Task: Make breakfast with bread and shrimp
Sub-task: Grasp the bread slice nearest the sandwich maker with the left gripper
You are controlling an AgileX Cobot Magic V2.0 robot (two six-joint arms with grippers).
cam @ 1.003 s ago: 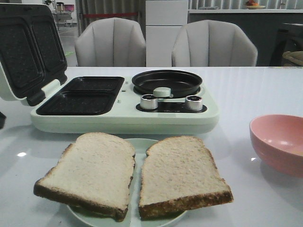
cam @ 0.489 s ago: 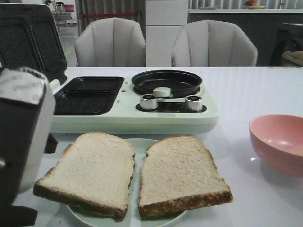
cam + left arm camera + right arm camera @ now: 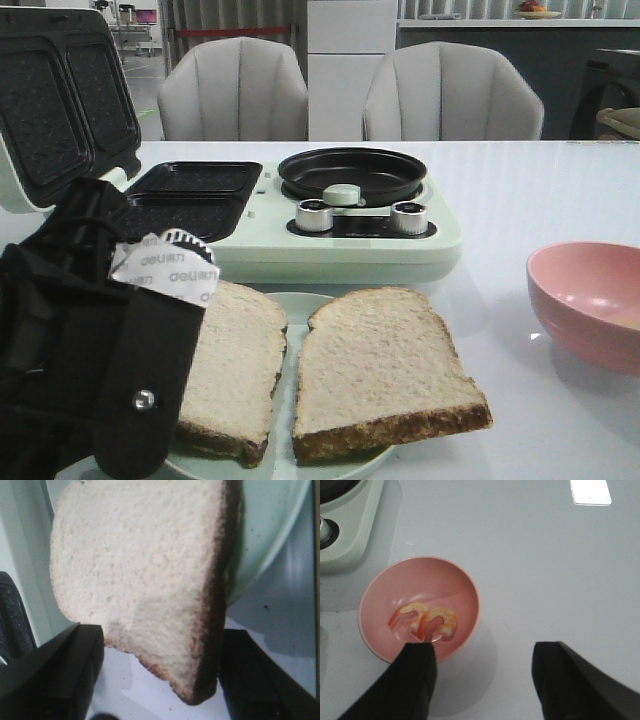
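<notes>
The left arm (image 3: 90,340) fills the near left corner of the front view, a black bulk with a white printed label, reaching in over the left slice of bread (image 3: 232,365) and hiding that slice's left part. In the left wrist view the left hand (image 3: 160,675) hangs above this slice with its two dark fingers (image 3: 55,675) spread wide, one at each side of the slice's crusted end; the jaws stand released, and whether either finger touches the crust cannot be told. The slice (image 3: 145,575) lies partly on a pale green plate (image 3: 270,540) and juts past its rim over the white table (image 3: 520,190).

The right slice of bread (image 3: 380,370) lies on the same plate just beside the left one, their inner edges nearly touching, its dark crust toward the near edge.

Beyond the plate sits a mint-green breakfast maker (image 3: 340,255) with its sandwich lid (image 3: 60,95) tipped up at the far left, two black sandwich wells (image 3: 190,200) and a round black pan (image 3: 352,172).

At the right a pink bowl (image 3: 590,300) rests on the table. The right wrist view shows the right hand (image 3: 482,680) hovering over the table near this bowl (image 3: 465,587), fingers (image 3: 412,680) parted and holding nothing. Two curled orange-pink shrimp (image 3: 427,621) lie in the bowl's bottom, touching each other.
</notes>
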